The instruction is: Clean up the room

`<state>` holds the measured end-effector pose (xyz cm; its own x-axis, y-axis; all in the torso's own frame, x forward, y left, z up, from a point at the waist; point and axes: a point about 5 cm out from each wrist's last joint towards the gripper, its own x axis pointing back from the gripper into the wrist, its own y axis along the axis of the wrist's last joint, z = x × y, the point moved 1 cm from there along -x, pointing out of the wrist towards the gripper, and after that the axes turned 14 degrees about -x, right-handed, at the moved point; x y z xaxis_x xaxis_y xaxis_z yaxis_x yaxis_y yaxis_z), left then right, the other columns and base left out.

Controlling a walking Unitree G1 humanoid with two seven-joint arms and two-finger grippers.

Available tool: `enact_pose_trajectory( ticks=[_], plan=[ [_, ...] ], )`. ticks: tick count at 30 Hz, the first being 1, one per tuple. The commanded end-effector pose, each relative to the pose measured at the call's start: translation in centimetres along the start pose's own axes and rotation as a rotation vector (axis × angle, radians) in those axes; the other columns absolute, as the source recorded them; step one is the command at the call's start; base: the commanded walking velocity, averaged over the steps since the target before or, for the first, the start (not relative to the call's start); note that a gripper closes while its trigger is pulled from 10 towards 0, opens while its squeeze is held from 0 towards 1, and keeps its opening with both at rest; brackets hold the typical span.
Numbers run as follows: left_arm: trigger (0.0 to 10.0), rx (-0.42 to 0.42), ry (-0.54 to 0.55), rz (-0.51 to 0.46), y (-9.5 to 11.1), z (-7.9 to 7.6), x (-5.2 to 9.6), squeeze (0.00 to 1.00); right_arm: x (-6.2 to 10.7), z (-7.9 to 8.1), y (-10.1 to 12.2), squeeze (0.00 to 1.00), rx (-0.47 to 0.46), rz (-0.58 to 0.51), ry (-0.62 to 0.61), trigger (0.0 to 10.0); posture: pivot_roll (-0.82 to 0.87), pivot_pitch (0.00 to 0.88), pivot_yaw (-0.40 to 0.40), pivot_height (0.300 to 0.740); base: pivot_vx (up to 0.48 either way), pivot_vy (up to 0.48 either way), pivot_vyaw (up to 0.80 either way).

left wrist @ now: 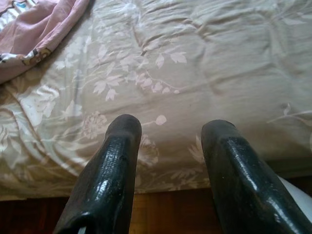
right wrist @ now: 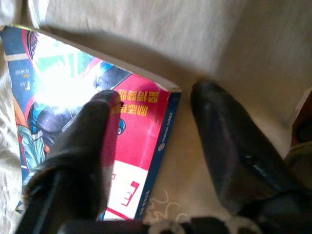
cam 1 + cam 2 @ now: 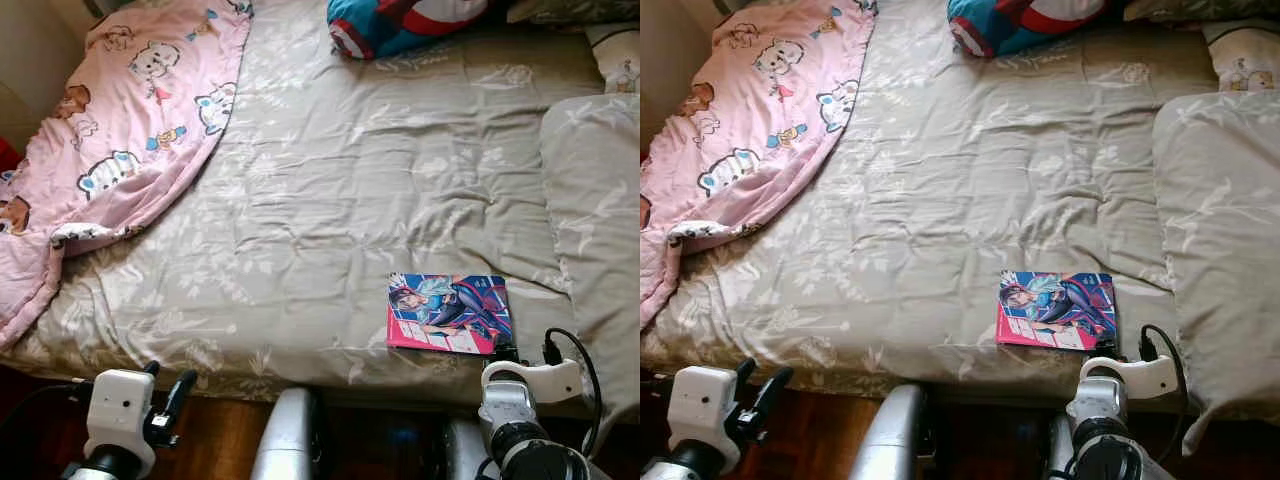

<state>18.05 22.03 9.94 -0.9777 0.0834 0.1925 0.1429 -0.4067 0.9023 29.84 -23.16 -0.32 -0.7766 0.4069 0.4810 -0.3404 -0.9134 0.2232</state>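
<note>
A comic book [image 3: 448, 312] with a pink and blue cover lies flat on the beige floral duvet [image 3: 340, 200], near the bed's front edge on the right. My right gripper [image 2: 156, 95] is open at the book's near corner. One finger [image 2: 92, 131] lies over the cover [image 2: 141, 136], and the other rests on the bedding beside the spine. My left gripper [image 1: 171, 124] hangs open in front of the bed's front left edge, holding nothing, and also shows low in the left eye view [image 3: 168, 380].
A pink cartoon blanket [image 3: 120, 130] is bunched over the bed's left side. A red, white and blue cushion [image 3: 400, 22] lies at the far end. A beige pillow [image 3: 598, 200] sits on the right. Wooden floor [image 3: 220, 440] runs along the bed's front.
</note>
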Motion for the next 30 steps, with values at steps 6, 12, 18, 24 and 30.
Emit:
enact_pose_trajectory(
  ticks=[6,12,18,24,30],
  plan=[
    [10.0,0.002,0.007,0.017,-1.1,-0.6,-1.5,0.0,0.6,-1.9,0.2,0.0,0.007,-0.027,-0.038,10.0,0.24,0.212,0.148,0.653,0.0,0.0,0.0],
    [10.0,0.024,0.026,0.003,-1.6,-1.1,-3.4,0.0,0.6,-0.8,0.0,0.0,0.264,-0.024,0.066,10.0,0.17,0.162,0.108,0.653,0.0,0.0,0.0],
    [10.0,0.095,0.044,0.031,-3.2,-2.2,-5.7,0.0,1.2,0.5,-0.8,0.0,0.658,-0.015,0.249,10.0,0.11,0.115,0.073,0.653,0.0,0.0,0.0],
    [10.0,0.166,0.052,0.046,-3.9,-3.5,-8.0,0.0,2.0,-0.2,-0.6,0.0,0.825,-0.001,0.359,10.0,0.04,0.057,0.045,0.653,0.0,0.0,0.0],
    [10.0,0.173,0.041,0.082,-5.1,-4.3,-9.3,0.0,2.5,-1.2,-1.0,0.0,0.883,0.029,0.361,10.0,0.0,0.012,0.033,0.657,0.0,0.0,0.0]
  ],
)
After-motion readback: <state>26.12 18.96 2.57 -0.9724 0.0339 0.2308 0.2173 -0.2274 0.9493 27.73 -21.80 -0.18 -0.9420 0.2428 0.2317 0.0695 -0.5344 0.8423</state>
